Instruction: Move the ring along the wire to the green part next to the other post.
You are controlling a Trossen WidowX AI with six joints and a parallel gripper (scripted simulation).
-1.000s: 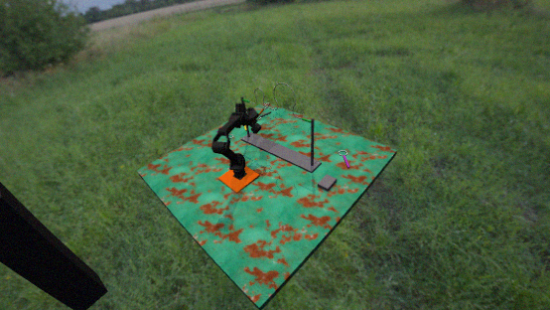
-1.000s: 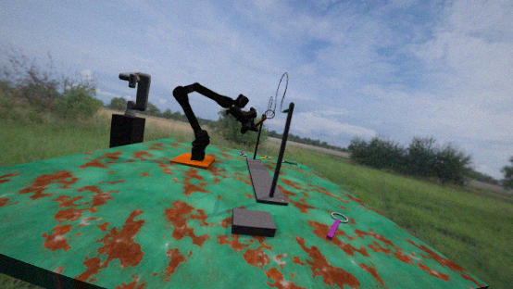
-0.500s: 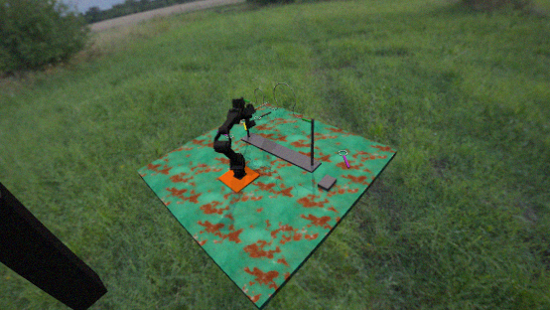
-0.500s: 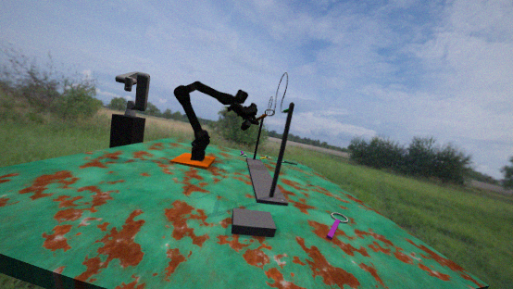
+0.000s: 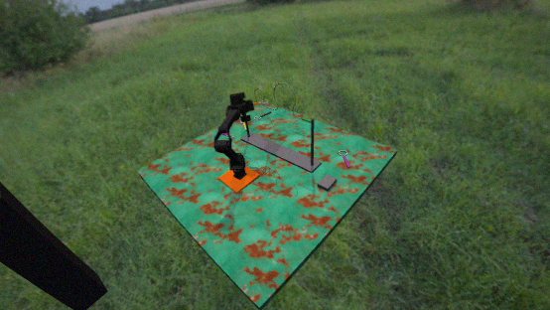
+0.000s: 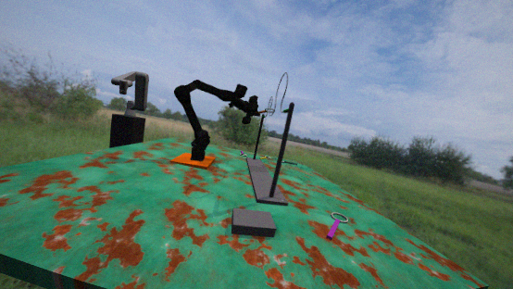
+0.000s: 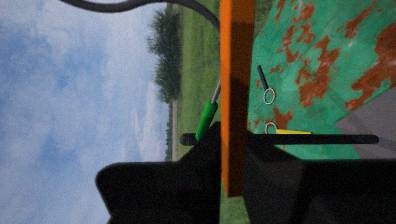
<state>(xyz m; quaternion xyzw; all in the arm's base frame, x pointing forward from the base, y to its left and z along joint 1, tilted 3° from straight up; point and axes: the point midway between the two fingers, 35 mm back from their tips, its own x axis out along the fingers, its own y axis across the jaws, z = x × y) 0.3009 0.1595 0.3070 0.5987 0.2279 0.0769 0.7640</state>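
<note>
My gripper (image 5: 252, 105) (image 6: 258, 112) (image 7: 223, 126) is shut on the orange handle (image 6: 263, 111) (image 7: 237, 75), high up near the far post (image 5: 247, 130) (image 6: 259, 139) (image 7: 320, 139). The ring (image 5: 264, 101) (image 6: 269, 111) is at the handle's outer end, at the wire (image 5: 284, 83) (image 6: 285, 73); whether the wire passes through it is too small to tell. In the wrist view the ring is not clearly seen. The far green part (image 7: 206, 120) lies beside the post top, left of the handle. The other green part (image 5: 306, 119) (image 6: 288, 110) joins the near post (image 5: 312, 144) (image 6: 281, 153).
Both posts stand on a long grey base (image 5: 280, 151) (image 6: 260, 178). A grey block (image 5: 327, 182) (image 6: 254, 222) and a magenta-handled ring (image 5: 346, 160) (image 6: 334, 228) lie near the near post. Yellow-handled (image 7: 295, 132) and black-handled (image 7: 262, 77) rings lie beyond the far post.
</note>
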